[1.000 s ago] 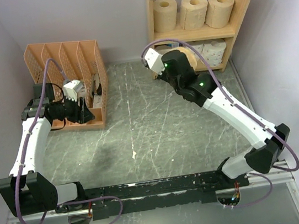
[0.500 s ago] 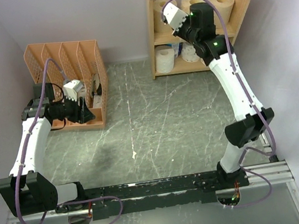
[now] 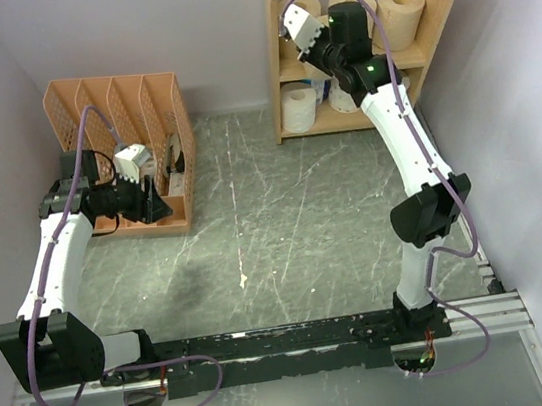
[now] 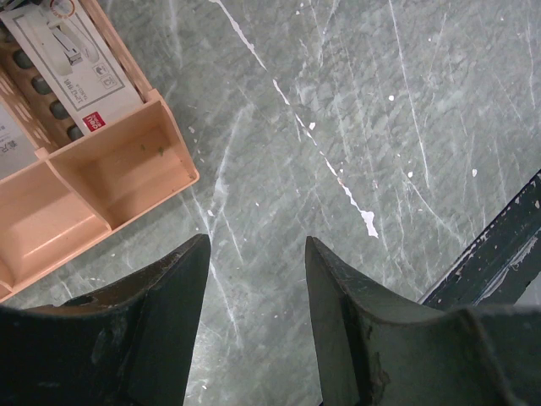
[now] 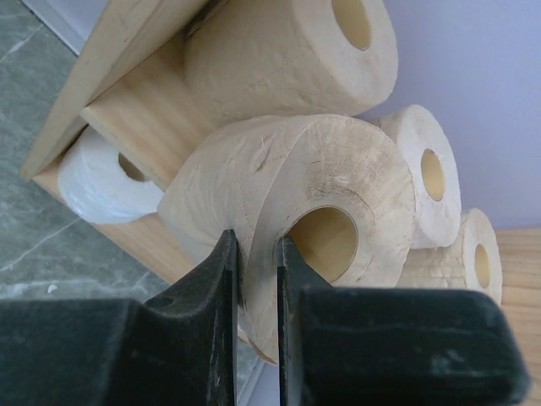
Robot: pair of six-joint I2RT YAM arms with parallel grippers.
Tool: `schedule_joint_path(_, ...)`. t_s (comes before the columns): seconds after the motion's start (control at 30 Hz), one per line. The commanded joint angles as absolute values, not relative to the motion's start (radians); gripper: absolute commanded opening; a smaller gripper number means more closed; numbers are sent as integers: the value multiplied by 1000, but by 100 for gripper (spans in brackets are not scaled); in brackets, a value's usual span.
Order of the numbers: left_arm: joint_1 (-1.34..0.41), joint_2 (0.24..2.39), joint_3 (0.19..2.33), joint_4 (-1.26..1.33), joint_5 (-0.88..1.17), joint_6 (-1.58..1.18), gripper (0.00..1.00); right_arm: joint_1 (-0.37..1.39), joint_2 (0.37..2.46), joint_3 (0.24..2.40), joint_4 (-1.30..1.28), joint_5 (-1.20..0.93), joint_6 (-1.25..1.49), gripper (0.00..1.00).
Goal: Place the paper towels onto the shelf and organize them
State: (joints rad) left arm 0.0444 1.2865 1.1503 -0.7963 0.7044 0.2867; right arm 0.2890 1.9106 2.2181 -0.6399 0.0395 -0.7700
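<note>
Tightly, the right gripper (image 5: pixel 254 249) pinches the wall of a tan paper towel roll (image 5: pixel 338 169) next to its hollow core, holding it at the upper tier of the shelf (image 5: pixel 127 110) on the far right, just beside three other tan rolls (image 5: pixel 287 51) on that tier, while white rolls (image 3: pixel 300 106) sit on the lower tier. Meanwhile the left gripper (image 4: pixel 258 245) hangs with its jaws spread and empty above the table (image 4: pixel 380 127), near the orange-pink file organizer (image 4: pixel 118 161) at the far left
</note>
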Motion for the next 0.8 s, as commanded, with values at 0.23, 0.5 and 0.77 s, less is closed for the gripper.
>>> schedule_joint_path(0.23,52,1268,1173,-772,726,281,60,292,1985,2222,-341,188,-796,22)
schedule_joint_path(0.5,52,1268,1178,-774,713,282,60,298,2014,2206,-156,225,-851,46)
schedule_joint_path(0.77,52,1263,1163,-762,706,285,60,298,2097,2228,-57,232,-839,56)
